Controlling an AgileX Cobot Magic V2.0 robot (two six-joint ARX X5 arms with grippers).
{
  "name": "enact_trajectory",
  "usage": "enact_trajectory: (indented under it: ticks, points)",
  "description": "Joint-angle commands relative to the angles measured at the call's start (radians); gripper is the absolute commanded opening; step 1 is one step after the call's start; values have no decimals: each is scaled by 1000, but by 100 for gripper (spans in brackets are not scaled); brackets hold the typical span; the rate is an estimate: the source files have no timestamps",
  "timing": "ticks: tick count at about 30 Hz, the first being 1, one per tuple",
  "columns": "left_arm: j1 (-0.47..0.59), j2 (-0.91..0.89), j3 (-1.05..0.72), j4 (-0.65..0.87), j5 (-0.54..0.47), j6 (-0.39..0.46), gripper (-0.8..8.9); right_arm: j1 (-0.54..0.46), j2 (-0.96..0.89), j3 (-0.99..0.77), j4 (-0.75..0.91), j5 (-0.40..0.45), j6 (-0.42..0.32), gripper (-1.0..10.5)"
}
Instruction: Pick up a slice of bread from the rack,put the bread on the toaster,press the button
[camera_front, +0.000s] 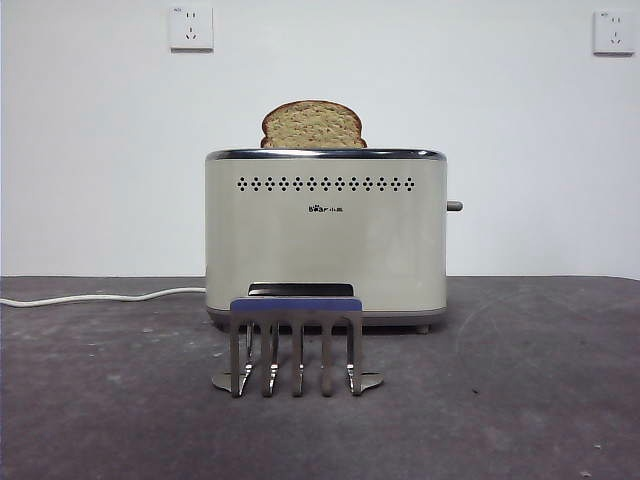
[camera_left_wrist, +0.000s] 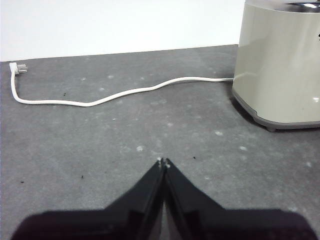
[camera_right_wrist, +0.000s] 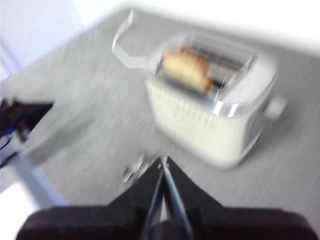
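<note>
The slice of bread (camera_front: 313, 124) stands in a slot of the toaster (camera_front: 325, 235), its domed top poking above the chrome rim, so what remains is the button (camera_front: 454, 206), the small grey knob jutting from the toaster's side.

The risk I see is in that press: the knob is tiny, and a claw coming down slightly off it could slide past it or shove the whole toaster across the surface (camera_front: 520, 400). The right claw (camera_right_wrist: 164, 161), clenched with nothing in it, is up above the toaster and its picture is smeared, so its aim is hard to judge. The left claw (camera_left_wrist: 163, 162), also clenched and empty, waits low over the surface on the toaster's cord side.

The rack (camera_front: 296, 340), in front of the toaster, holds nothing between its prongs. The toaster's other slot looks empty.
</note>
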Motion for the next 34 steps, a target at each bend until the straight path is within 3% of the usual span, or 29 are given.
enact_trajectory:
  ticks: [1, 11, 17, 34]
  points:
    - [3, -3, -14, 0, -2, -6, -3, -16, -87, -82, 106, 13, 17, 1]
    - [3, -3, -14, 0, -2, -6, -3, -19, -405, -568, 651, 295, 251, 1]
    - [3, -3, -14, 0, -2, -6, -3, 0, -550, -826, 813, 524, 332, 1]
    - [3, -3, -14, 0, -2, -6, -3, 16, -777, -1198, 859, 549, 341, 1]
